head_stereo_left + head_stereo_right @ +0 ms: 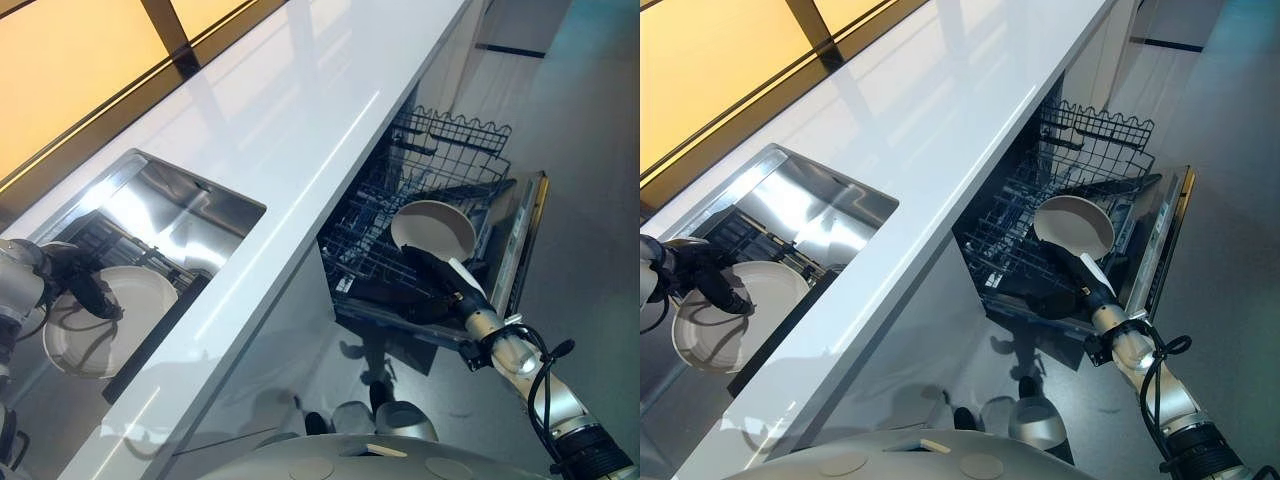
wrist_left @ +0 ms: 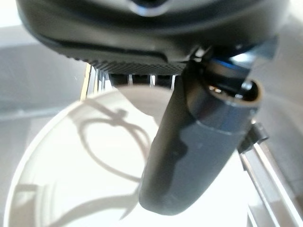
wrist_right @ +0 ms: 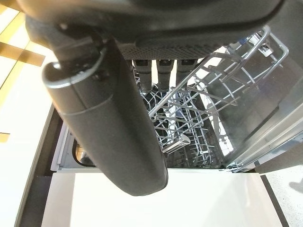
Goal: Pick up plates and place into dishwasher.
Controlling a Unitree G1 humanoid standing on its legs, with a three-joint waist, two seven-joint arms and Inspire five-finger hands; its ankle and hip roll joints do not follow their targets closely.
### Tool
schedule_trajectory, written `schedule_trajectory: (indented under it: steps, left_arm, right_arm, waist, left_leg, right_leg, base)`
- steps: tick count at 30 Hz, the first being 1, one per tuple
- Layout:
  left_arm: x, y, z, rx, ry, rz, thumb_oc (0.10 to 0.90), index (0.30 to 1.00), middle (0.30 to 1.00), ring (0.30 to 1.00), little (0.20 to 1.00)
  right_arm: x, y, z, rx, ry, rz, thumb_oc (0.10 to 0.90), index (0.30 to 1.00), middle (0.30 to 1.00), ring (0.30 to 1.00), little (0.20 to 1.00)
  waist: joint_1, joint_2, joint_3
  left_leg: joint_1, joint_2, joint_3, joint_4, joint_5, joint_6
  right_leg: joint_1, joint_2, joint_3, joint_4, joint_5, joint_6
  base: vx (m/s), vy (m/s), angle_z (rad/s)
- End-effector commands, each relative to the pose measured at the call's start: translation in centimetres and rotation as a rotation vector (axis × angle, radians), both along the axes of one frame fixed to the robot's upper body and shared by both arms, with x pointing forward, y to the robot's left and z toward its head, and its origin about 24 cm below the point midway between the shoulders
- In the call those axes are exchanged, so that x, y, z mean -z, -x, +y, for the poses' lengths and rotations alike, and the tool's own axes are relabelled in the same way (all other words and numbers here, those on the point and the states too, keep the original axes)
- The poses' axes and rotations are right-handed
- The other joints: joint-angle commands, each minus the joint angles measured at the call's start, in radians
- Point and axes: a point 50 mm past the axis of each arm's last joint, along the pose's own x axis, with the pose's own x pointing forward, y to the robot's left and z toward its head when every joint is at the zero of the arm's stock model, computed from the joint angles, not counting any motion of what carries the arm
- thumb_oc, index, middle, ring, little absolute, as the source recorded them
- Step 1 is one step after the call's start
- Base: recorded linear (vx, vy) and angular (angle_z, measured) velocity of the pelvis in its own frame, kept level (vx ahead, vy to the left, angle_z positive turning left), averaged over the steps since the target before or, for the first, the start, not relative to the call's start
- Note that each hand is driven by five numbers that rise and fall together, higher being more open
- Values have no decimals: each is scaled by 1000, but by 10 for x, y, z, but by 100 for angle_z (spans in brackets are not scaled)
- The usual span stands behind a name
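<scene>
Right hand (image 1: 432,283): thumb and fingers open and empty, next to a white plate (image 1: 434,228) in the dishwasher rack (image 1: 400,215).
Left hand (image 1: 78,283): curled onto the edge of a second white plate (image 1: 100,320) over the sink (image 1: 195,205).
Tabletop (image 1: 300,120): white, between sink and dishwasher.

The counter (image 1: 300,110) is a smooth, glossy white surface that mirrors the light. The sink (image 1: 190,205) is brushed metal with a bright, reflective sheen. The left plate (image 1: 100,320) and the right plate (image 1: 432,228) look like smooth, glazed ceramic, off-white with a soft gloss. The rack (image 1: 440,165) of the dishwasher (image 1: 1163,250) is dark coated wire, smooth and slightly shiny. The left hand (image 1: 85,285) and right hand (image 1: 435,285) are matt dark plastic; in the wrist views the palms show a fine textured grip pattern.
</scene>
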Motion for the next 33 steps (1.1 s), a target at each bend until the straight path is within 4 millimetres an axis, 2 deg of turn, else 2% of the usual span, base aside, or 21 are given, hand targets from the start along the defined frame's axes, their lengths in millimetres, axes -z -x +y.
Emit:
schedule_trajectory:
  steps: [1,7,16,22,23,27,30,33]
  left_arm:
    - [47,24,-28,51,357,172,100,300,300,300,200]
    - [36,21,-27,59,328,29,100,300,300,300,200]
    - [8,7,-16,72,219,-186,100,300,300,300,200]
    - [-18,1,7,37,6,-405,100,300,300,300,200]
    - [-21,0,9,32,-11,-422,100,300,300,300,200]
    - [-54,-7,21,25,-183,-630,100,300,300,300,200]
    - [-85,-16,17,63,-270,-772,100,300,300,300,200]
    - [-108,-21,10,100,-359,-914,100,300,300,300,200]
  right_arm:
    - [-23,-6,11,-72,-40,-130,800,900,900,900,900]
    - [-24,-7,11,-61,-46,-142,800,900,900,900,900]
    - [-34,-13,12,-48,-60,-213,800,900,900,900,900]
    - [-89,-32,1,86,-91,-507,800,900,900,900,900]
    - [-94,-33,0,92,-93,-522,800,900,900,900,900]
    - [-137,-39,-7,138,-80,-733,800,900,900,900,900]
    - [-167,-41,-15,165,-39,-884,800,900,900,900,900]
    - [-187,-39,-24,195,24,-1000,800,900,900,900,900]
  waist:
    - [44,-22,-19]
    - [62,-21,-25]
    - [83,-22,-42]
    - [93,-28,-46]
    - [93,-28,-47]
    - [95,-34,-52]
    - [96,-39,-62]
    - [100,-46,-68]
  left_leg:
    - [-52,-54,23,16,-25,6]
    - [-56,-55,11,17,-22,4]
    - [-56,-56,-4,16,-19,1]
    - [-51,-55,-13,16,-25,3]
    - [-51,-55,-14,16,-26,3]
    - [-50,-55,-17,14,-30,3]
    - [-50,-56,-19,14,-34,4]
    - [-56,-54,-17,17,-29,4]
  right_leg:
    - [10,10,-5,51,-85,106]
    - [13,8,-21,50,-87,101]
    - [20,4,-42,53,-92,96]
    - [20,5,-43,61,-97,92]
    - [20,5,-42,62,-98,92]
    - [17,7,-36,68,-103,90]
    - [13,8,-27,76,-110,88]
    - [5,10,-18,84,-104,84]
  base:
    - [0,0,0]
    - [-15,-4,0]
    - [-8,9,6]
    - [-1,22,7]
    - [1,25,4]
    - [0,25,0]
    - [5,22,0]
    - [0,0,0]
